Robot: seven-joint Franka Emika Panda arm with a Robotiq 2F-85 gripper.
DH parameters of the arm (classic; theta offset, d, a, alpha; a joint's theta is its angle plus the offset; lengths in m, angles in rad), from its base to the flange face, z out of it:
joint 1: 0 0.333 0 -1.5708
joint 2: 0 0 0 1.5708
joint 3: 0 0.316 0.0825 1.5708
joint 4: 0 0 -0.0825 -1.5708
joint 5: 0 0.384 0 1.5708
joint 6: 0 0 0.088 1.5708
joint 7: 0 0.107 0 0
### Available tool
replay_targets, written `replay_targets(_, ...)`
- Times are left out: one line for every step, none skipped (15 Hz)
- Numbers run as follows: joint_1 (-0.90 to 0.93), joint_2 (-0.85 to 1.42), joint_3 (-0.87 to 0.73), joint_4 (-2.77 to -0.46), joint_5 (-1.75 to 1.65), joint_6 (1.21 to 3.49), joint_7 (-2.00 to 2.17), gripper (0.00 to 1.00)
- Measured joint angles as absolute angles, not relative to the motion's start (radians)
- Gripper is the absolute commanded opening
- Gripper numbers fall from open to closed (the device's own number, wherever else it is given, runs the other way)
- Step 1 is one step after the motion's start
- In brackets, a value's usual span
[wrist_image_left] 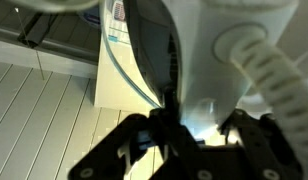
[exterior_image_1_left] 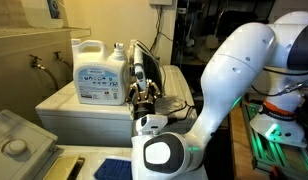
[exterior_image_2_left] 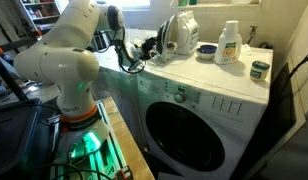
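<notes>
Our fingers (wrist_image_left: 119, 155) are at the iron's (wrist_image_left: 194, 50) handle, but we cannot tell whether they are closed on it. The iron stands upright on the tabletop (exterior_image_2_left: 229, 80), beside the detergent jug (exterior_image_1_left: 94, 72). We judged it best to centre squarely, avoid the coiled cord (wrist_image_left: 264, 65), and close gently.

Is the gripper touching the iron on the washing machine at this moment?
Cannot tell. In the wrist view the iron lies right between the jaws of the gripper, but the place where they would meet is dark and blurred.
</notes>
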State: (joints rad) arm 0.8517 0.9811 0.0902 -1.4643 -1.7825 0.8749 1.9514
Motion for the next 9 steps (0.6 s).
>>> replay_targets(0.851,0.983,0.092,-1.464,-1.788,0.875,1.950,0.15)
replay_targets(0.850,0.983,0.094,-1.464,-1.790,0.875,1.949,0.15)
replay_targets(0.848,0.983,0.097,-1.464,-1.793,0.875,1.948,0.15)
replay_targets(0.846,0.983,0.099,-1.465,-1.794,0.875,1.947,0.15)
replay_targets(0.845,0.983,0.101,-1.465,-1.795,0.875,1.946,0.52)
replay_targets(0.843,0.983,0.103,-1.465,-1.796,0.875,1.946,0.66)
replay_targets(0.842,0.983,0.104,-1.465,-1.796,0.875,1.946,0.72)
replay_targets(0.842,0.983,0.105,-1.464,-1.796,0.875,1.946,0.79)
replay_targets(0.841,0.984,0.106,-1.464,-1.796,0.875,1.947,0.88)
